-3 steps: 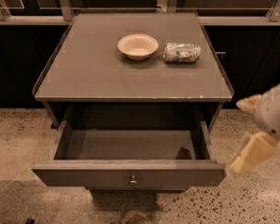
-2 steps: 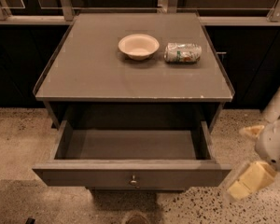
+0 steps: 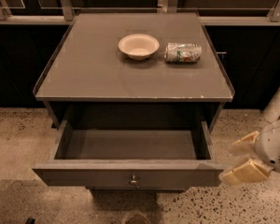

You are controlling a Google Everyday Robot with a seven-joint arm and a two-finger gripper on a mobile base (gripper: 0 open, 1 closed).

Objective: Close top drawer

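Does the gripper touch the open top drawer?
Cannot tell: in the camera view the gripper sits at the right end of the top drawer; no gap shows plainly.

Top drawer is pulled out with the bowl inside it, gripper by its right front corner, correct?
No. The camera view shows the bowl on the cabinet top, not in the top drawer, which is pulled out and looks empty. The gripper, open, is by its right front corner.
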